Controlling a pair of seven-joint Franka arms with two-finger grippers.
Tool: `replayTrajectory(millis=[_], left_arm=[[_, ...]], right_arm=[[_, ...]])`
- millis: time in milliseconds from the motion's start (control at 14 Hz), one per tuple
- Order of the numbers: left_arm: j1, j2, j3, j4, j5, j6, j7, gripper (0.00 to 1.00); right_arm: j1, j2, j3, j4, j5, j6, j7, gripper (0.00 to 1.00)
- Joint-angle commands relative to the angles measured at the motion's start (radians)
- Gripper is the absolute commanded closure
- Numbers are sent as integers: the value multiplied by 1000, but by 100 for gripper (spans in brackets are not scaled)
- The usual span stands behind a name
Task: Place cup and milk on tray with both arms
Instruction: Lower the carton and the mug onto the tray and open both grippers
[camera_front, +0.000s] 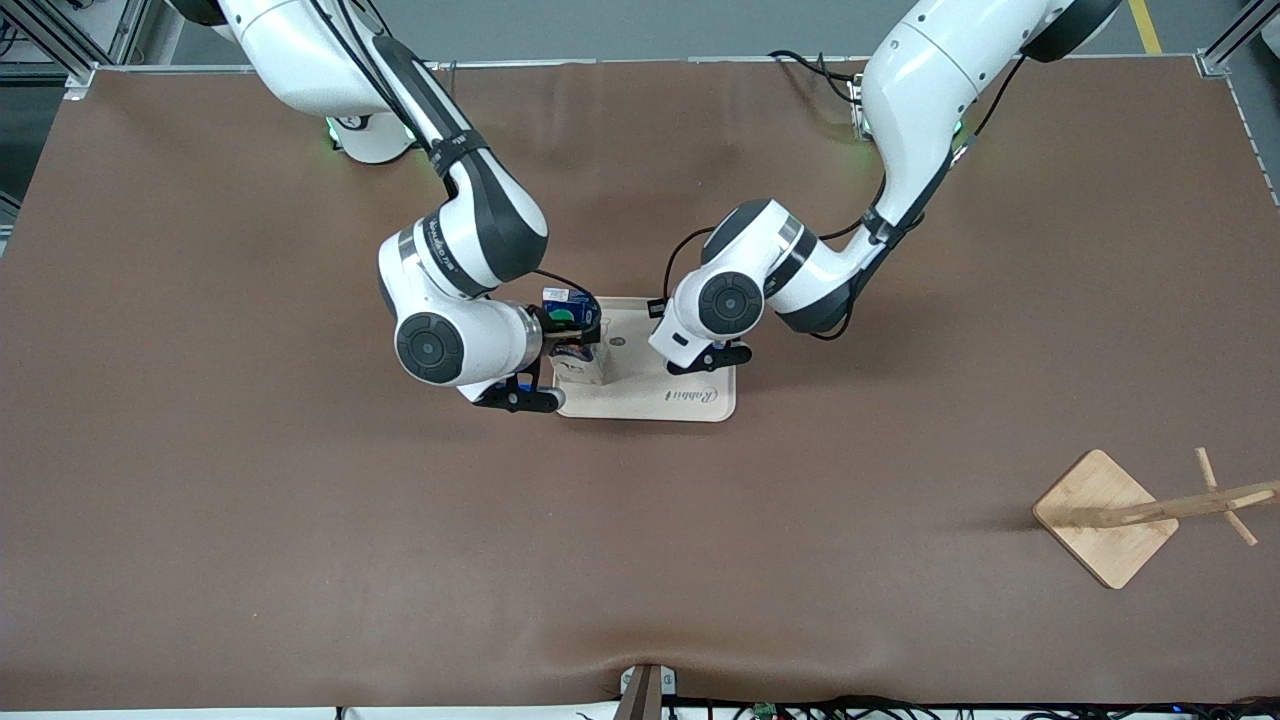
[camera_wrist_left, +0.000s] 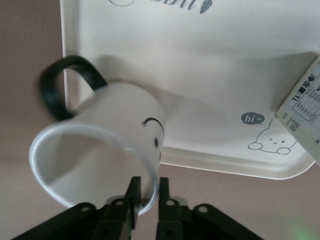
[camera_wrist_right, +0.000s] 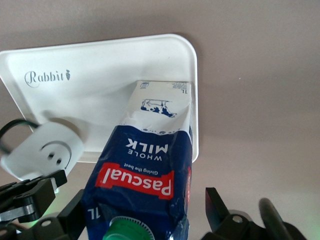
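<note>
The milk (camera_front: 572, 318) stands upright on the tray (camera_front: 680, 400), at its corner toward the right arm's end. My right gripper (camera_wrist_right: 145, 215) is open around its top, with a gap showing between one finger (camera_wrist_right: 217, 210) and the carton (camera_wrist_right: 150, 150). My left gripper (camera_wrist_left: 147, 195) is opening at the rim of the cup (camera_wrist_left: 115, 130). The cup stands upright, handle outward, just inside the edge of the tray (camera_wrist_left: 200, 75) at the left arm's end. In the front view the left wrist (camera_front: 705, 355) hides the cup. The cup (camera_wrist_right: 50, 150) also shows in the right wrist view.
A wooden rack with a square base (camera_front: 1105, 515) stands toward the left arm's end, nearer the front camera. The brown table cloth (camera_front: 300, 550) lies around the tray. The two wrists hang close together over the tray.
</note>
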Motion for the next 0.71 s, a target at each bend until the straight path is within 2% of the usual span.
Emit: replayTrajectory(millis=[0,286,643], left_arm=[[-5,3,26,60,0,-58,-11,0],[6,-8,31,156,14,-187,-11,0],[18,-61,44,167,63,-246,-9,0]], right_arm=[[-19,-3,7,23,5,-31,-10,0],[-42,-1,7,88,7,-101,-10,0],[-89,-6,8,164,37,-202,-8,0]])
